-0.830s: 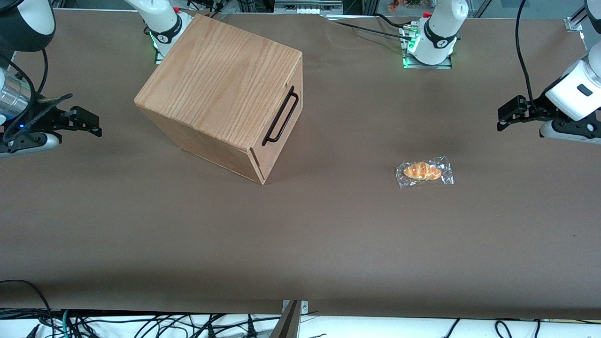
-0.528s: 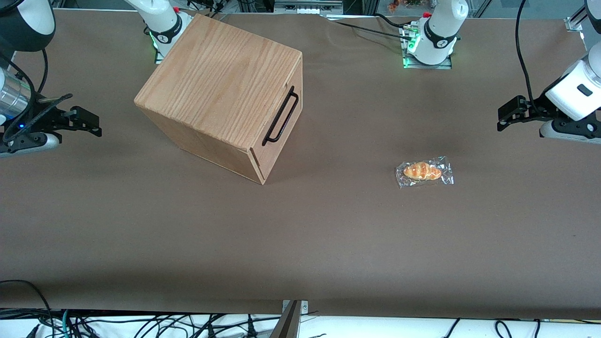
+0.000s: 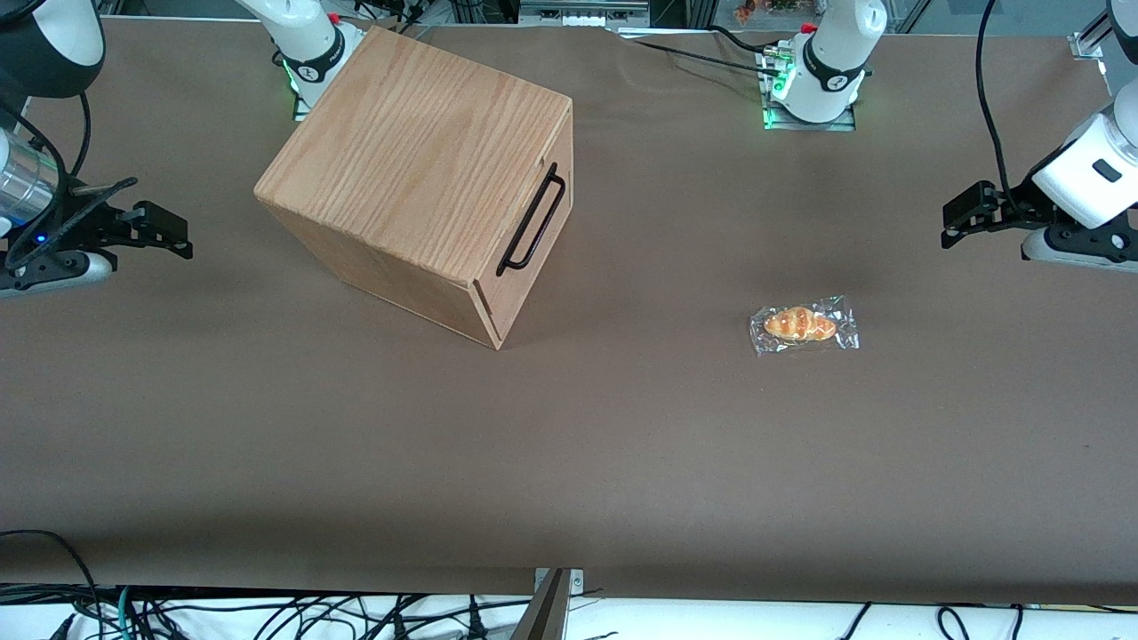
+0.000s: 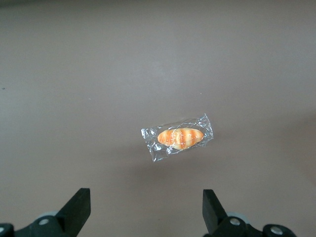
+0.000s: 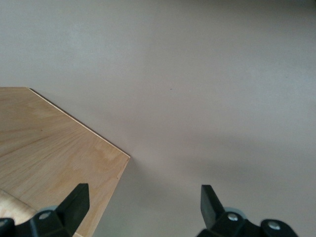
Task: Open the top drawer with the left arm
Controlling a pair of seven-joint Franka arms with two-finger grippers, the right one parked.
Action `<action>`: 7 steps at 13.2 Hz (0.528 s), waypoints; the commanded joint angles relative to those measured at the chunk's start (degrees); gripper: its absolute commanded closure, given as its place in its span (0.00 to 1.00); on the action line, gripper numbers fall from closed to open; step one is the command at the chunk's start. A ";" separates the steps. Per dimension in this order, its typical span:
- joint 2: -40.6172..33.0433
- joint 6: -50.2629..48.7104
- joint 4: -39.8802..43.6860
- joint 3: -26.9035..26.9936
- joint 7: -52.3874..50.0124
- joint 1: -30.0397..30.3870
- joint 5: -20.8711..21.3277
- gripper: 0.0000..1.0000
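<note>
From the front, my gripper (image 3: 956, 220) hangs over the working arm's end of the table, fingers spread and empty, well apart from the top drawer (image 3: 532, 233), which sits shut in its oak box (image 3: 418, 160). I judge the reach hasn't begun; next I must travel to the black handle (image 3: 532, 220) and straddle it. Nothing has shifted since earlier. My wrist camera shows only a wrapped bun (image 4: 179, 138) below my open fingers (image 4: 79, 207).

We see a brown table (image 3: 569, 444) filling the view under even light. Along its near edge, black cables (image 3: 267, 613) tangle over a white floor.
</note>
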 commanded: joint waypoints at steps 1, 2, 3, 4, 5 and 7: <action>-0.27 -0.09 -0.25 -0.12 -1.47 -0.01 -0.98 0.00; -0.18 -0.27 -0.17 -0.12 -1.56 -0.01 -1.16 0.00; -0.18 -0.27 -0.16 -0.12 -1.48 -0.01 -1.16 0.00; -0.18 -0.27 -0.08 -0.12 -1.56 -0.01 -1.16 0.00; -0.18 -0.27 -0.08 -0.12 -1.65 -0.01 -1.16 0.00; -0.18 -0.27 0.10 -0.12 -1.65 -0.01 -1.16 0.00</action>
